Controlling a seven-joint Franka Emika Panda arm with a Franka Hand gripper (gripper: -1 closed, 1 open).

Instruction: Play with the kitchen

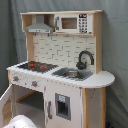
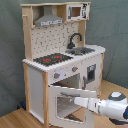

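Toy kitchen (image 2: 60,60) with oven door (image 2: 67,102) swung open, my arm (image 2: 100,106) reaching to it.

The kitchen stands against a grey curtain (image 1: 115,45) in both exterior views. In the second exterior view my arm crosses in front of the open door, below the stovetop (image 2: 52,59); I cannot tell how far my fingers are spread, nor whether they grip the door. Faucet (image 1: 85,59) and sink (image 1: 72,73) lie beside the stovetop, hood (image 1: 40,25) above.
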